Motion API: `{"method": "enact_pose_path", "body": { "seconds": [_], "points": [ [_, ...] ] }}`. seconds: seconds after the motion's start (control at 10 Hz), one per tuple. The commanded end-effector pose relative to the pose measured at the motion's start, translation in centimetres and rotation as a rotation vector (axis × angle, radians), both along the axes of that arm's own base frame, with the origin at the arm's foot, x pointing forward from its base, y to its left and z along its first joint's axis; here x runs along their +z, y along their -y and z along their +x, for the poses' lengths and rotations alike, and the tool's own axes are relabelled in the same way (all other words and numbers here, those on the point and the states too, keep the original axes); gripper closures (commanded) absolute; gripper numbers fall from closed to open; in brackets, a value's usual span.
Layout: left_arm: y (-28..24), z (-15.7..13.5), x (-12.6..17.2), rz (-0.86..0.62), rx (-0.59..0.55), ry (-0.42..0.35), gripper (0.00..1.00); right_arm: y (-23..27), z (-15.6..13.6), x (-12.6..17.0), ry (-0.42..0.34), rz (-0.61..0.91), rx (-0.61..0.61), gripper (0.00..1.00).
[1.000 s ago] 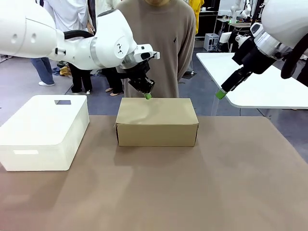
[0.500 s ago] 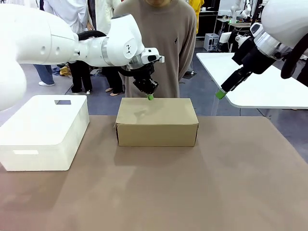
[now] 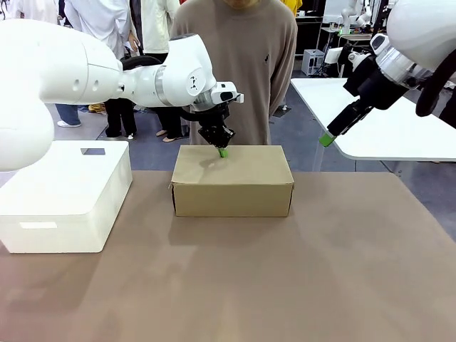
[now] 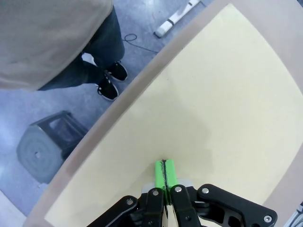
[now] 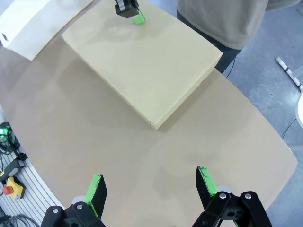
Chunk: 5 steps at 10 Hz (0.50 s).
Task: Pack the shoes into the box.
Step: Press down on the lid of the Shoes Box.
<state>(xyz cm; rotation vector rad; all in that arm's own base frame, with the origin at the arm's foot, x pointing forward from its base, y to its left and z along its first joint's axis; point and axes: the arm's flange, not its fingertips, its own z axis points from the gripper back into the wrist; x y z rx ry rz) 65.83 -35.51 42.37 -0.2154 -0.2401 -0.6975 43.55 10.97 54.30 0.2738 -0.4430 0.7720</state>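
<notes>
Left claw (image 3: 222,152) pinched shut, empty, on closed cardboard shoebox (image 3: 232,179) lid at upper centre; press evenly; right claw (image 5: 151,187) wide open, empty.

The box (image 3: 232,179) is a tan-brown cardboard shoebox, rectangular and plain, with no print visible on the faces that show. Its lid lies flat and closed, so the inside and any contents are hidden. It stands upright on the brown table, at the far side toward the middle, with one long side facing the robot. In the right wrist view the box (image 5: 142,61) appears turned diagonally, its flat top smooth and unmarked, its lid edge overlapping the side wall. In the left wrist view its top (image 4: 203,118) looks pale yellow-tan.
</notes>
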Motion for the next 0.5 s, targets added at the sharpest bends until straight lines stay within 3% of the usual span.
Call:
{"method": "enact_pose_path", "body": {
  "seconds": [0.0, 0.2, 0.4],
  "points": [
    [-0.2, 0.0, 0.9, 0.023, 0.034, 0.01, 1.0, -0.1, 0.4, 0.2, 0.014, -0.002, 0.0, 0.0],
    [-0.9, -1.1, 4.4, 0.022, 0.049, 0.053, 1.0, -0.1, 0.4, 0.2, 0.014, -0.002, 0.0, 0.0],
    [-1.8, -3.2, 6.5, 0.046, 0.064, 0.034, 1.0, -0.1, 0.4, 0.2, 0.014, -0.002, 0.0, 0.0]
  ]
}}
